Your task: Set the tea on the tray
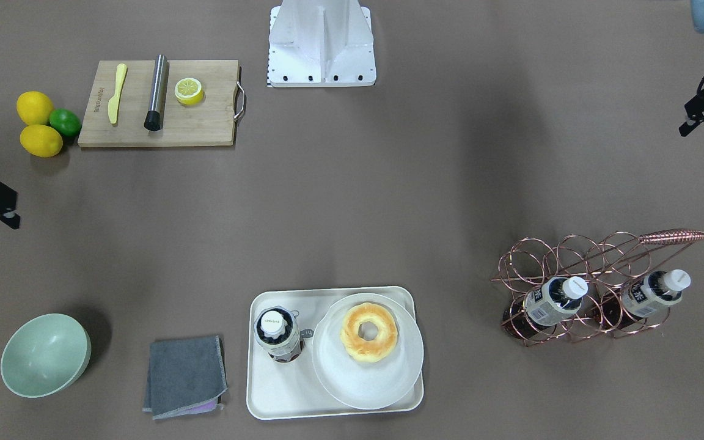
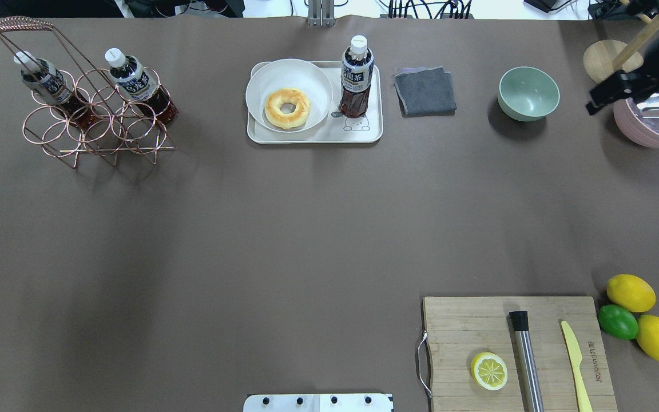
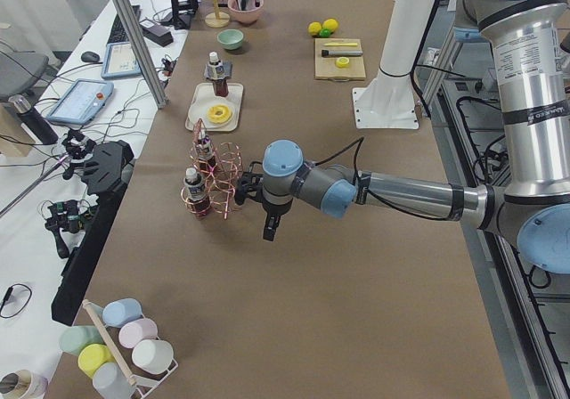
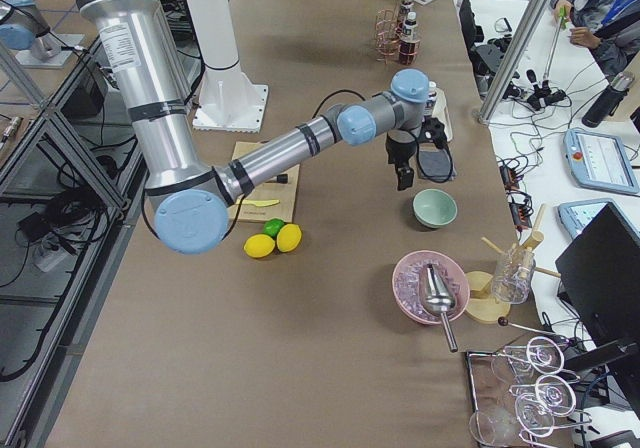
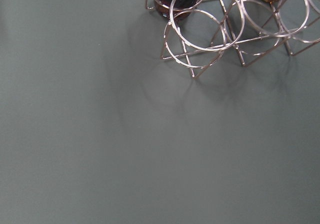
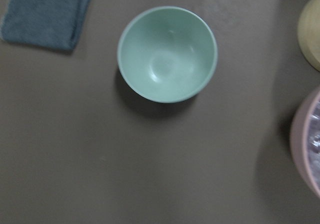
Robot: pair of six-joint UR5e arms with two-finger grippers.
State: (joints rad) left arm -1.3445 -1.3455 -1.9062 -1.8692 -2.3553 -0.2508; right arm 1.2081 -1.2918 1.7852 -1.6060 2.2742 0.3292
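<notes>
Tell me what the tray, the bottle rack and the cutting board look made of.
Tray: cream, smooth, with a moulded rounded rim, probably plastic.
Bottle rack: thin bent rings with a coppery shine, likely plated metal wire.
Cutting board: pale strips with visible grain, wood or bamboo; metal handle.

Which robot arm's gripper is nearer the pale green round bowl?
Right. The right gripper hangs close beside the pale green bowl; the left gripper is far off by the copper wire rack.
</notes>
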